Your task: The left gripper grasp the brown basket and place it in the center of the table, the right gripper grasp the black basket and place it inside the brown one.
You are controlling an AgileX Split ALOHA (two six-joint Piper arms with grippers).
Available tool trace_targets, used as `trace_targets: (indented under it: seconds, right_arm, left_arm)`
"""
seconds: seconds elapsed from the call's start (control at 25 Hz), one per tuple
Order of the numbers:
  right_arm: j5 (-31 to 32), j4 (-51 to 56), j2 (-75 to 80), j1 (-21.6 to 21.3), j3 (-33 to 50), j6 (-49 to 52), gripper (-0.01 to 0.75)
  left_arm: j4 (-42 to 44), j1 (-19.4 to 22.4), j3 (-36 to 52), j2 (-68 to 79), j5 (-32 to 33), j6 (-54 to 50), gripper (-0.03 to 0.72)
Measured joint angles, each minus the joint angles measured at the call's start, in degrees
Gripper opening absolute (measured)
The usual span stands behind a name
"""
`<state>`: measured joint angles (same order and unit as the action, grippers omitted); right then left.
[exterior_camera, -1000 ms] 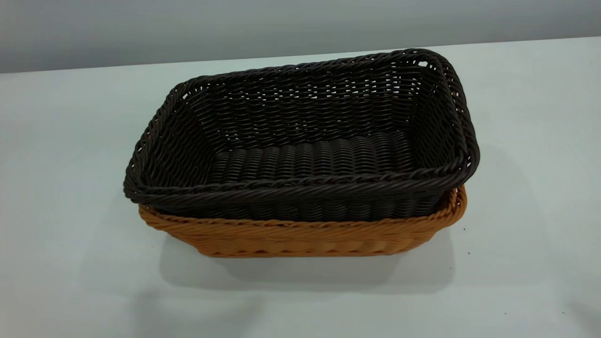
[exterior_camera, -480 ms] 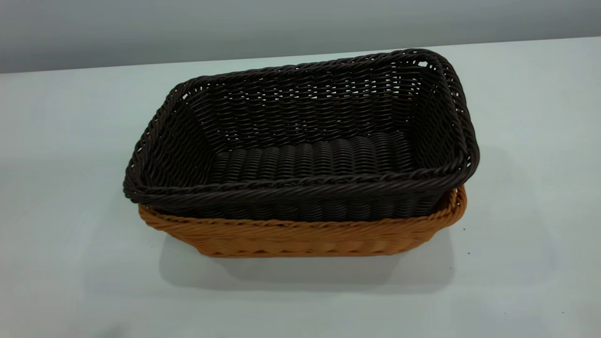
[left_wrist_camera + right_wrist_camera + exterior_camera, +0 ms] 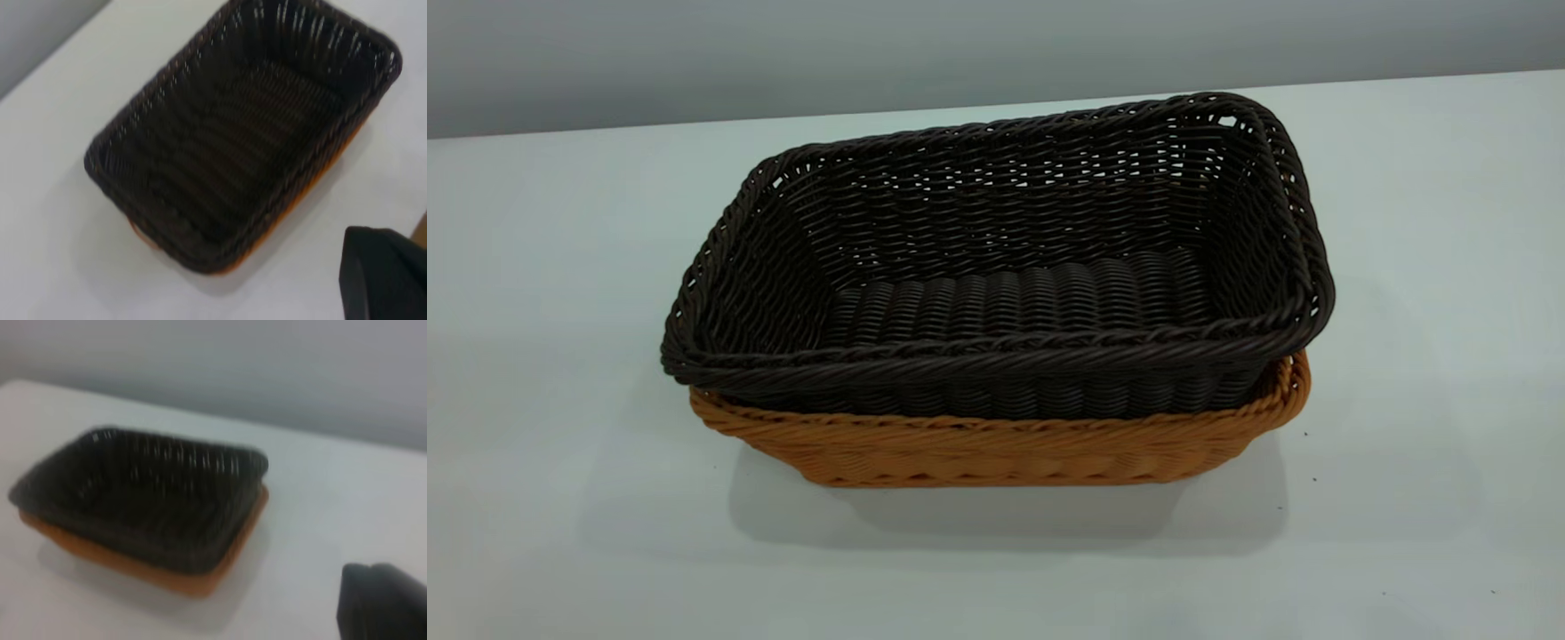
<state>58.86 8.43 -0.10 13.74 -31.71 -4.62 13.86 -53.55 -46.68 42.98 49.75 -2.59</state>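
Nothing else around, just the black basket [image 3: 996,258] nested inside the brown basket [image 3: 996,449] mid table [image 3: 543,267]. Both grippers are pulled well away from the baskets; only a dark bit shows in each wrist view, so can't tell how their fingers stand

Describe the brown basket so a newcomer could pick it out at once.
On the white table sits one stack of two woven wicker baskets. The brown basket is the lower one, resting directly on the tabletop. It is orange-tan, unlike the black basket nested inside it, whose braided rim stands above it.
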Motion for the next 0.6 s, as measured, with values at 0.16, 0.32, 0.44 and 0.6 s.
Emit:
trace_targets:
  seconds: [0.16,0.32,0.44,0.6]
  right_arm:
    - [0.1,0.1,0.1,0.0,3.2,0.7,0.003]
    - [1.3,0.0,0.1,0.0,3.8,0.7,0.003]
    - [1.6,-0.3,0.1,0.0,3.8,0.7,0.003]
    - [1.7,-0.8,0.1,0.0,3.8,-0.1,0.003]
  left_arm:
    - [-2.8,0.0,1.8,0.0,3.2,-0.5,-0.001]
    - [-5.7,0.0,4.4,-0.5,4.2,-0.3,-0.001]
    - [-9.3,0.0,6.8,-2.6,5.8,0.9,-0.001]
    - [-14.7,0.0,10.9,-7.8,9.9,3.1,-0.001]
